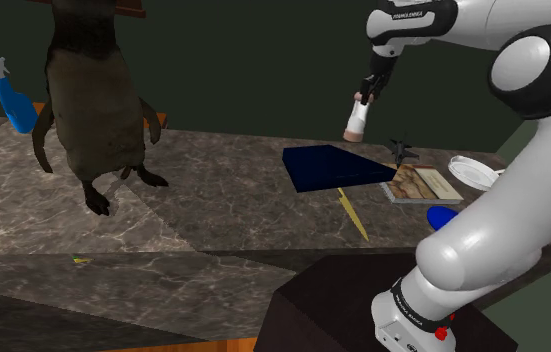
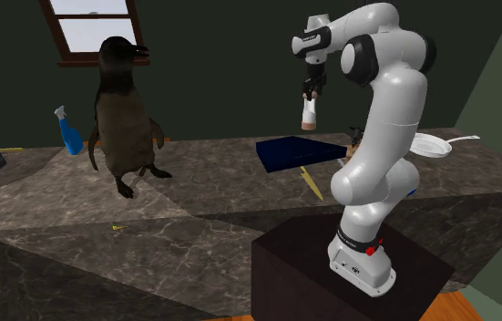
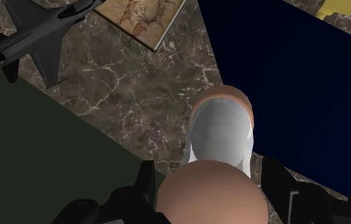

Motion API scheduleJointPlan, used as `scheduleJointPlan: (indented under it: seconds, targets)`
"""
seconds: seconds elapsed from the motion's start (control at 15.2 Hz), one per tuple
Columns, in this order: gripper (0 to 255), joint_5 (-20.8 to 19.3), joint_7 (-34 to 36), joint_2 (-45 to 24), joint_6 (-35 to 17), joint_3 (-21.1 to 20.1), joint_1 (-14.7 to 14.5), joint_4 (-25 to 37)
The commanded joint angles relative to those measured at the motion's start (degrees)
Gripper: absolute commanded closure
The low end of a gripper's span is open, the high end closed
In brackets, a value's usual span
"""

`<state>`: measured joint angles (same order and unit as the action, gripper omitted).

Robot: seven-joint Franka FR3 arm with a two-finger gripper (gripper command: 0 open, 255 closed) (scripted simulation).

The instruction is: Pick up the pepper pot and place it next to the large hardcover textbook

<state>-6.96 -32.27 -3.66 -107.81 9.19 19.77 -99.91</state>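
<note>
My black gripper [image 1: 366, 98] is shut on the top of the pepper pot [image 1: 356, 121], a pale cylinder with tan ends, and holds it in the air above the far edge of the marble table. In the second exterior view the gripper [image 2: 310, 91] hangs with the pepper pot [image 2: 309, 113] above the back of the dark blue hardcover book [image 2: 300, 151]. That book [image 1: 341, 166] lies flat on the table below and slightly nearer. From the wrist the pepper pot [image 3: 220, 140] sits between both fingers [image 3: 143, 184], with the blue book [image 3: 295, 83] beside it.
A large penguin figure [image 1: 93, 100] and a blue spray bottle [image 1: 15, 100] stand at the shoulder view's left. A thin illustrated book [image 1: 421, 183], a small dark toy jet [image 1: 402, 152], a white dish [image 1: 473, 172] and a yellow pencil [image 1: 353, 213] lie around the blue book.
</note>
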Motion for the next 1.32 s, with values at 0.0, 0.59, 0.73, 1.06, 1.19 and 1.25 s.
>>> scheduleJointPlan:
  seconds: [0.0,0.59,0.73,1.06,1.19,1.25]
  targets:
    - [255,0.80,-2.53,-3.09,-0.19,1.03,1.27,3.22]
    - [255,5.70,-12.67,-19.31,1.51,3.80,8.41,21.83]
    - [255,6.92,-14.63,-23.76,2.87,4.00,10.38,27.73]
    - [255,7.91,-16.08,-27.97,2.12,3.96,12.17,31.27]
    - [255,7.88,-15.99,-27.90,0.54,3.95,12.06,29.61]
    - [255,7.87,-15.95,-27.89,-0.23,3.94,12.01,28.82]
